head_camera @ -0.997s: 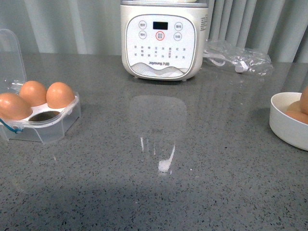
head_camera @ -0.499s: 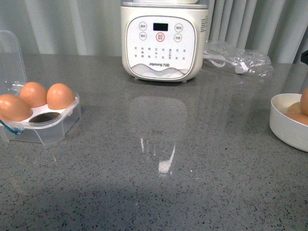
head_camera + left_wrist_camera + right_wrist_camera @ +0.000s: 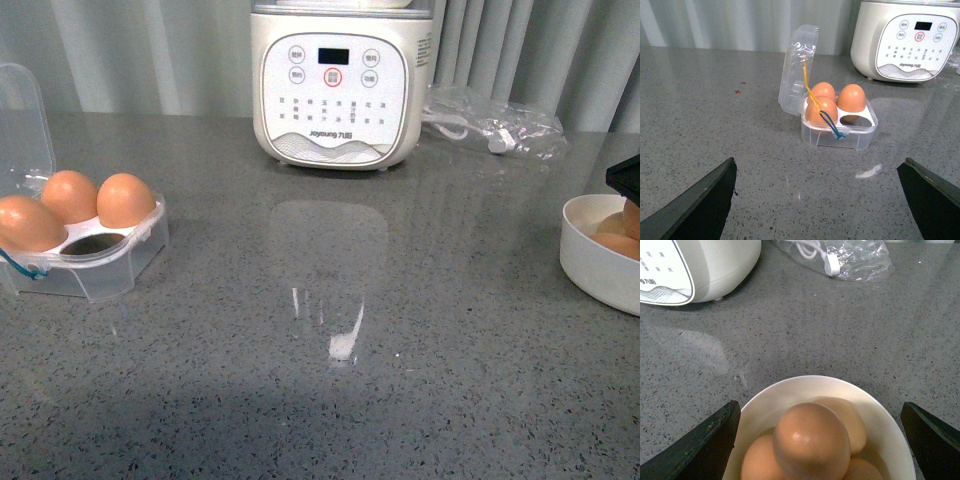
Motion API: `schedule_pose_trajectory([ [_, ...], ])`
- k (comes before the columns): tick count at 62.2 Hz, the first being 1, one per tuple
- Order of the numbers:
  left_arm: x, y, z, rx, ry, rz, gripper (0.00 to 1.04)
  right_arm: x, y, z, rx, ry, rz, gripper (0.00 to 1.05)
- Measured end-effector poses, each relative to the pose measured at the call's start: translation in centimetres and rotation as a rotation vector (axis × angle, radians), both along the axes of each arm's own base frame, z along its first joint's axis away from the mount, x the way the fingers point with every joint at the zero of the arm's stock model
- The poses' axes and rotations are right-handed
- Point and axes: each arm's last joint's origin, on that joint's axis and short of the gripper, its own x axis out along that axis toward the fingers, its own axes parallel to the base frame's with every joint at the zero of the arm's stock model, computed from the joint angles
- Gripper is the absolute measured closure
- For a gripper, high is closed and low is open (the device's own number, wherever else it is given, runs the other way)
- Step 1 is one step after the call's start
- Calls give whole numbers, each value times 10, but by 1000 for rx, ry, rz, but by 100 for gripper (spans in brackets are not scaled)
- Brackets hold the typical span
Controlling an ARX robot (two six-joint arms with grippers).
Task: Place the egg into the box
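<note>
Three brown eggs (image 3: 823,109) already sit in the clear egg case (image 3: 104,266) at the left of the grey countertop (image 3: 330,400). Its lid stands open and one empty cup (image 3: 92,243) faces us, so we judge that a single egg is still wanted. What has just changed is on the other side. At first the front view shows nothing over the white bowl (image 3: 888,427). Now a dark tip of the right arm pokes in at the right edge just above it, so we take it that the pick is beginning. From the right wrist, the right gripper (image 3: 818,407) hangs over the bowl with its fingers spread wide, holding nothing. The top egg (image 3: 811,442) of the pile lies directly below, between the two fingers and not yet touched. That egg is our likely target, and it rests on the other eggs, well apart from the case. The left gripper (image 3: 818,162) is likewise spread and empty, hovering near the case and facing it.
</note>
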Motion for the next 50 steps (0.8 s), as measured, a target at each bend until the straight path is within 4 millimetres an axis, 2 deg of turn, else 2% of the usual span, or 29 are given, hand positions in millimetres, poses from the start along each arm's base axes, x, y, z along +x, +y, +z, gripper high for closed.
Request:
schedule_pose_trajectory([
  [42, 0, 0, 0, 0, 0, 0, 7, 9, 2, -15, 20, 51, 39, 7],
  [50, 0, 0, 0, 0, 0, 0, 7, 9, 2, -15, 12, 50, 37, 25],
])
